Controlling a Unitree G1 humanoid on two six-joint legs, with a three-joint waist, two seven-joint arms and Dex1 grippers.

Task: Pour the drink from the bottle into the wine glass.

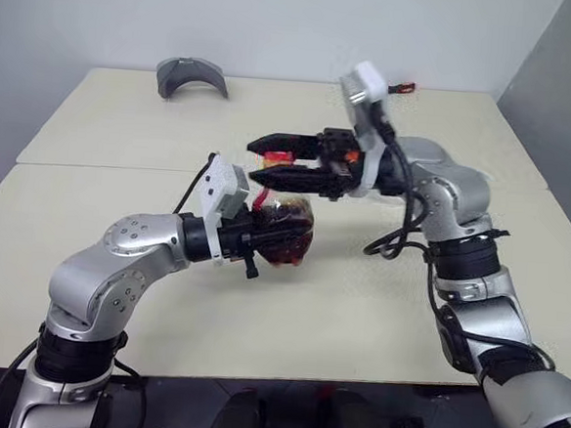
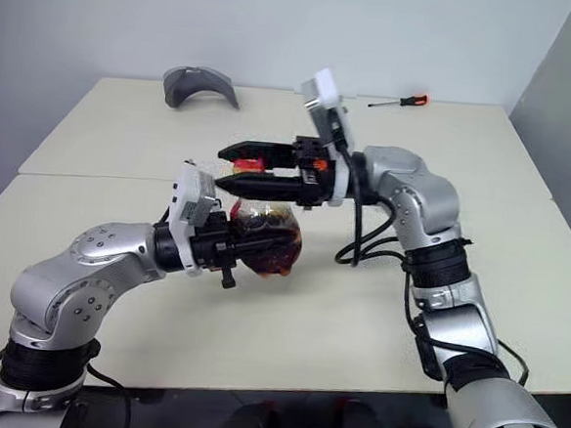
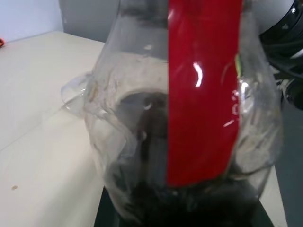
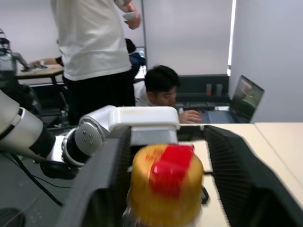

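Observation:
My left gripper (image 1: 276,239) is shut on the bulbous body of the clear bottle (image 1: 289,224) and holds it roughly upright well above the table, with the red label strip (image 3: 203,90) facing the left wrist view. The dark brown drink (image 2: 268,252) sits in the lower part of the bottle. From the right, my right gripper (image 1: 268,159) reaches in level at the top. Its fingers (image 4: 102,189) stand open on either side of the yellow cap (image 4: 165,187), with a gap on each side. The wine glass is partly hidden behind the bottle.
The cream table (image 1: 357,317) has a seam running across it behind the arms. A grey curved object (image 1: 190,75) lies at the far left and a red-handled screwdriver (image 2: 399,101) at the far right edge. Beyond the table are a standing person (image 4: 94,38) and a seated person (image 4: 163,87) beside a laptop (image 4: 244,101).

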